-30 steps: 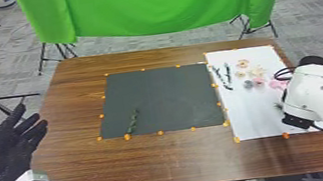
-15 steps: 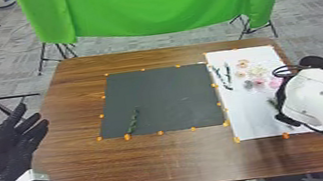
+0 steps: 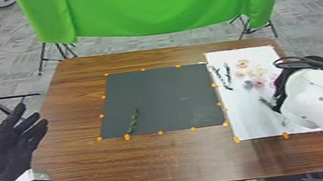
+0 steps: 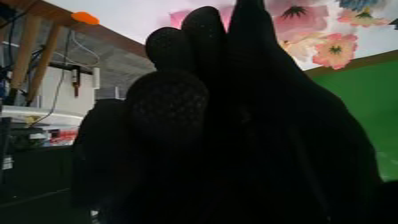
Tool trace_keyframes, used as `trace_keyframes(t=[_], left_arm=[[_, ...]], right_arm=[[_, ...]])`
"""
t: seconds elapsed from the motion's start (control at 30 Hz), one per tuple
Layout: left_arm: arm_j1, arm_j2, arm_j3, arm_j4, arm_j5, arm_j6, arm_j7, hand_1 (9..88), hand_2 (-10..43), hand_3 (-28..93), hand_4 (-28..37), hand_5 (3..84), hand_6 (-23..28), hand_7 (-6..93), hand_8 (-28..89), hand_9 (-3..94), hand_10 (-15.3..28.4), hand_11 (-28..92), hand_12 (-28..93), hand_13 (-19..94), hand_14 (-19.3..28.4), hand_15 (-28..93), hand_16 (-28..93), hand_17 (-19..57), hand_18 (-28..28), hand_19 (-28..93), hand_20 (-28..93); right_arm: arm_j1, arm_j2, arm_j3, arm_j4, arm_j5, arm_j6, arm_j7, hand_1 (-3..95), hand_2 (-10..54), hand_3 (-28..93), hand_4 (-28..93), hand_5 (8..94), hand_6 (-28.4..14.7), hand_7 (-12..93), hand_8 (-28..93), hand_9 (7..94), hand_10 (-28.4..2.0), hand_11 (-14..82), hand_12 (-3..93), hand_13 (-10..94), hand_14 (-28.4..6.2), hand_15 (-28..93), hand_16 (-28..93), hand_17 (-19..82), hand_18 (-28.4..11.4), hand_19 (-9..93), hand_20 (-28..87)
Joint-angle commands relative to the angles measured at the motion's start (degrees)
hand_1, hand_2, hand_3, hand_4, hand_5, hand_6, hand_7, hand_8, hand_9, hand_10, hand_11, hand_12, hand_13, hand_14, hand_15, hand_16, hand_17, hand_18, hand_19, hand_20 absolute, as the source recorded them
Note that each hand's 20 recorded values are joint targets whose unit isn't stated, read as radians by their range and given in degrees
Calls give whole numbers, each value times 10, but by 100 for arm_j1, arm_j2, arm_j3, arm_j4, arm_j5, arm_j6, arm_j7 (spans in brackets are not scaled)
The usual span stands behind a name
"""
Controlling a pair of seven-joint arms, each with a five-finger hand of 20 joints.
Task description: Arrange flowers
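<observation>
Head view: your left hand, in black fabric (image 3: pixel 9 149), is wide, fingers spread, parked over the table's left edge. Your white right arm (image 3: pixel 316 101) is at the right side, over the near half of the white rectangular sheet (image 3: pixel 252 122). On the dark grey square board (image 3: pixel 163 96), one slim green leafy stem (image 3: pixel 133 120) lies roughly upright in the near left part. Far half of the sheet: two thin dark-green sprigs (image 3: pixel 227 75) on the left, small flat pale-peach flowers (image 3: pixel 243 63) right of them, a grey-blue bloom (image 3: pixel 249 84) nearer you.

Right wrist view: your right hand, black-gloved (image 4: pixel 240 120), is narrow, fingers curled in and close together. You have nothing visible in it; can't tell if something's hidden behind. Past it: pink flat petals (image 4: pixel 300 21) and a peach flower with yellow centre (image 4: pixel 336 50), on the sheet.

Progress: early, I'd say. One stem placed; sprigs and all blooms left to move across.
</observation>
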Motion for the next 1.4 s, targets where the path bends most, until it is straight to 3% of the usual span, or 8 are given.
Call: trace_keyframes(t=[0.03,0.23,0.43,0.47,0.73,1.03,1.17,1.4], left_arm=[[-52,-139,43,-36,123,14,-100,300,69,657,-212,367,92,110,-83,336,189,283,104,219,254,539,-122,-80,226,466,73],[-151,-200,155,-33,196,-22,-167,300,69,658,-214,368,93,111,-83,336,189,282,104,219,254,540,-122,-80,227,467,74],[-89,-255,72,-55,194,-5,-146,300,69,657,-213,369,93,110,-83,336,189,281,104,220,254,542,-122,-80,227,467,74],[-106,-354,42,-51,294,-32,-285,300,69,657,-213,369,93,110,-83,336,189,281,104,220,255,542,-122,-80,227,467,74],[-61,-309,0,-62,134,-149,-145,301,69,657,-213,370,94,110,-82,337,190,282,105,221,255,543,-123,-80,227,467,73],[-76,-148,64,-52,9,-88,-39,301,69,657,-214,371,95,109,-82,338,191,283,104,221,254,544,-123,-79,226,466,74],[-94,-148,76,-37,43,-104,-78,300,70,657,-213,372,95,110,-82,339,191,283,104,221,254,544,-123,-79,226,467,74],[2,-159,14,-61,28,-75,-63,301,70,657,-214,372,95,110,-83,338,191,284,104,221,254,544,-123,-79,226,467,74]], right_arm=[[142,-217,345,84,931,-542,473,455,-59,642,-172,634,-171,78,-57,765,-278,317,157,812,-123,719,78,713,-63,932,116],[295,-272,80,276,864,-245,671,430,-55,626,-167,540,-199,48,-62,728,-284,219,153,794,-137,741,62,708,-72,932,101],[376,-297,22,447,1037,-542,875,442,-54,592,-161,598,-274,77,-76,764,-284,338,156,828,-117,749,69,740,-59,932,171],[329,-313,77,447,1123,-588,933,448,-55,587,-155,606,-281,84,-79,763,-284,342,151,823,-122,750,66,737,-62,932,163],[365,-392,21,498,1285,-755,895,493,-62,561,-138,631,-284,93,-92,750,-284,417,156,822,-124,754,67,728,-73,932,189],[438,-413,-238,551,1275,-588,745,540,-54,603,-170,693,-199,96,-81,783,-252,366,162,830,-120,698,100,723,-62,932,94],[379,-339,-310,509,1027,-264,603,676,-31,525,-186,785,-149,115,96,828,-208,342,167,830,-121,670,105,702,-72,932,68],[328,-275,-255,315,690,139,279,702,-14,551,-228,824,-135,120,151,866,-187,345,174,867,-108,627,112,702,-81,932,90]])
